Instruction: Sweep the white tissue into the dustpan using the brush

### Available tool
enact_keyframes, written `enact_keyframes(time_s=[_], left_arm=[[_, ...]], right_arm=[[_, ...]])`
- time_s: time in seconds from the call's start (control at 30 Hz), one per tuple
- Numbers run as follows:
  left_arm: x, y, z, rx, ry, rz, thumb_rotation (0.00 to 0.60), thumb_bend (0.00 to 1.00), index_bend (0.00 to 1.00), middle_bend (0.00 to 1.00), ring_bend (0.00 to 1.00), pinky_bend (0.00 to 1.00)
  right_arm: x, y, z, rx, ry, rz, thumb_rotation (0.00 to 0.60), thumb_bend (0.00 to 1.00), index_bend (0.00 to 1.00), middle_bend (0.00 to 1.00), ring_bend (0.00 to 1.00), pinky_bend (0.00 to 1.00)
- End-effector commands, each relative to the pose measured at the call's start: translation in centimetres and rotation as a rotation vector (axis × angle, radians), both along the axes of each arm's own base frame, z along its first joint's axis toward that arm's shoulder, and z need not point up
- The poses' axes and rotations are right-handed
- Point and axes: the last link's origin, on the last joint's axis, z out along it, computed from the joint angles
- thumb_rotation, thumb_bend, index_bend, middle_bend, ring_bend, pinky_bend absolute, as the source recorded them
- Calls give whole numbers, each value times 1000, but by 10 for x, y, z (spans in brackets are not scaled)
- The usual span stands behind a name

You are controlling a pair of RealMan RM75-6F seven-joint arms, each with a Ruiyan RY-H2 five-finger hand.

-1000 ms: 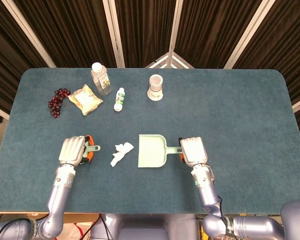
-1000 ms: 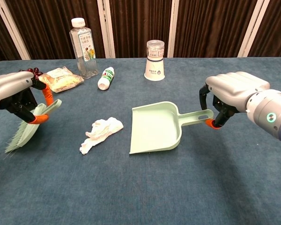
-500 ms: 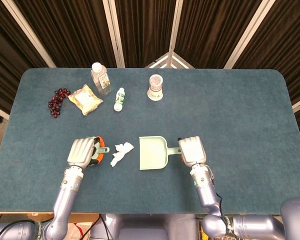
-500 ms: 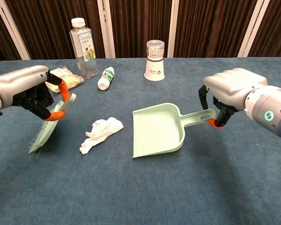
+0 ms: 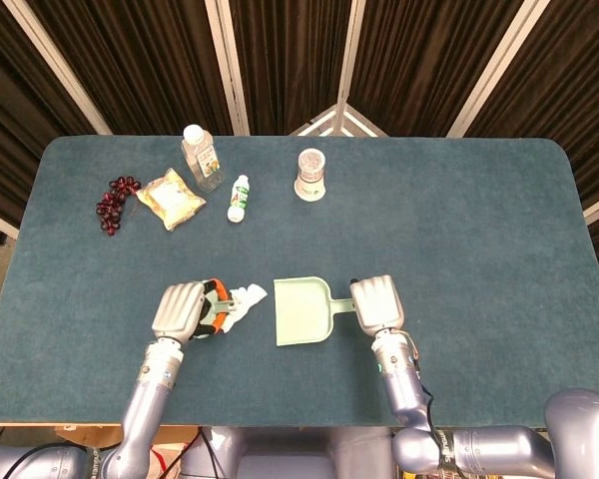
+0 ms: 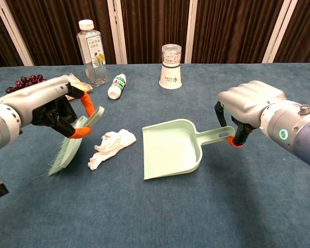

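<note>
Two hands are working over the blue table. Left hand is gripping the pale green brush, fingers wrapped round its handle, bristles slanting down to the cloth just beside the white tissue. Right hand is curling its fingers round the handle of the mint dustpan, whose open mouth is facing the tissue from the other side. Tissue is lying crumpled between brush and dustpan, outside the pan. Behind them are standing a clear water bottle, a small white bottle on its side, an upturned cup, a snack packet and dark grapes.
</note>
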Motion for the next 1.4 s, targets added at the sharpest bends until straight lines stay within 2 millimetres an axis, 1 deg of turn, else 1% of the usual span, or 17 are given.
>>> enact_keyframes(time_s=[0.03,0.3,0.67,0.97,1.07,1.23,1.4], left_arm=[[8,-2,-5,-4,-35,1,600,585,719,984,944,961],[25,-2,-15,34,-128,0,600,585,718,983,944,961],[46,3,-28,87,-213,-45,600,585,716,983,944,965],[74,-3,-39,88,-366,-59,600,584,713,983,944,968],[80,-4,-40,101,-411,-61,600,584,711,982,944,968],[81,-7,-37,115,-453,-74,600,583,711,983,945,968],[71,-4,-20,146,-438,-98,600,583,716,986,947,968]], right_arm=[[1,0,0,-3,0,4,600,390,607,883,875,857],[2,-1,2,-14,-10,10,600,390,607,883,875,857],[0,-2,2,-19,-10,13,600,390,607,883,875,857],[1,-1,2,-19,-6,22,600,391,608,883,875,857],[2,-1,2,-21,-8,21,600,391,608,883,875,857],[1,-1,5,-26,-7,21,600,390,608,883,875,857],[-2,-1,6,-28,-2,18,600,391,607,883,875,857]])
